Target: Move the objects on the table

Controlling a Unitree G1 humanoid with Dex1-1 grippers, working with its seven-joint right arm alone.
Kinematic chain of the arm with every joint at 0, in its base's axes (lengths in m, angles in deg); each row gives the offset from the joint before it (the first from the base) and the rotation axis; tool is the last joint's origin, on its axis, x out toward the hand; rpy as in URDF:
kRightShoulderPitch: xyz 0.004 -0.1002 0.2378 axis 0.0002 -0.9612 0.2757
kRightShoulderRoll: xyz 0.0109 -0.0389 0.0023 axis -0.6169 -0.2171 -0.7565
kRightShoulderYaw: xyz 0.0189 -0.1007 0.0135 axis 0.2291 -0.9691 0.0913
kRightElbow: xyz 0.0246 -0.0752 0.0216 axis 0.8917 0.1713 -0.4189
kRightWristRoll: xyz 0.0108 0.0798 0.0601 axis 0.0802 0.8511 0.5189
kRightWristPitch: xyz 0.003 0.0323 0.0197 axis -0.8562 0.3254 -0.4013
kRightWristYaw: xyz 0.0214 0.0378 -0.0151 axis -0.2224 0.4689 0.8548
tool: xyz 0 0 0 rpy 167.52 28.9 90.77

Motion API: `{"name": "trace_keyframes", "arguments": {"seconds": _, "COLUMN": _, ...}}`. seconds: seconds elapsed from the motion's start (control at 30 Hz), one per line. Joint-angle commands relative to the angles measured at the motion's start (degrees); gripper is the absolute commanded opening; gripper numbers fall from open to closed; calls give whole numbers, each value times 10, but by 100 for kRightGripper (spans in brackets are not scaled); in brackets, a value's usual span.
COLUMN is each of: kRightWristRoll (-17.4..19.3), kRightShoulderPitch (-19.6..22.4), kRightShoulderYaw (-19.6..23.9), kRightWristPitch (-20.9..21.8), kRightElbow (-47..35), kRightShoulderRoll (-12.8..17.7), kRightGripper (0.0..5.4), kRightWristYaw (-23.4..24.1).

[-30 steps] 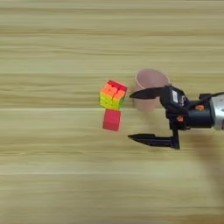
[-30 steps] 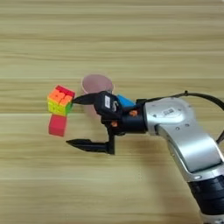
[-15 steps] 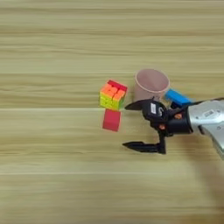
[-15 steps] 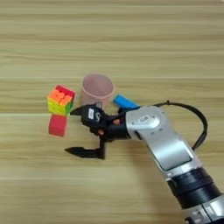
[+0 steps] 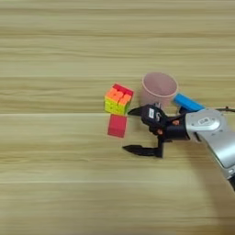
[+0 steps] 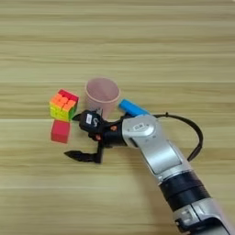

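Note:
A small red cube (image 5: 117, 125) lies on the light wood table (image 5: 55, 183), just below a multicoloured puzzle cube (image 5: 119, 98). An upright pale pink cup (image 5: 159, 88) stands to the right of the puzzle cube, and a flat bright-blue block (image 5: 188, 102) lies at the cup's right. My right gripper (image 5: 132, 131) is open just right of the red cube, one black finger near the cup's base and the other lower down, with nothing between them. In the right eye view the gripper (image 6: 73, 136) sits beside the red cube (image 6: 60, 131).
My silver forearm (image 6: 158, 153) runs from the bottom right up to the gripper, with a black cable (image 6: 195, 137) looping beside it. The puzzle cube (image 6: 64, 104) and cup (image 6: 102, 94) stand close above the gripper.
The gripper has travelled left, from in front of the cup and blue block to just right of the red cube. Cup and blue block now show more fully. Fingers stay open.

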Motion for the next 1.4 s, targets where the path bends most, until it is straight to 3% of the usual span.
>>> {"name": "trace_keyframes", "arguments": {"seconds": 0.03, "kRightWristRoll": 3, "kRightShoulderPitch": 43, "kRightShoulderYaw": 17, "kRightWristPitch": 21, "kRightElbow": -13, "kRightShoulderRoll": -1, "kRightGripper": 538, "kRightWristYaw": 20}}
{"name": "trace_keyframes", "arguments": {"seconds": 0.67, "kRightWristRoll": -8, "kRightShoulderPitch": 51, "kRightShoulderYaw": -1, "kRightWristPitch": 31, "kRightElbow": 13, "kRightShoulderRoll": -40, "kRightGripper": 538, "kRightWristYaw": 23}}
{"name": "trace_keyframes", "arguments": {"seconds": 1.4, "kRightWristRoll": -12, "kRightShoulderPitch": 52, "kRightShoulderYaw": 1, "kRightWristPitch": 43, "kRightElbow": 27, "kRightShoulderRoll": -46, "kRightGripper": 293, "kRightWristYaw": 26}}
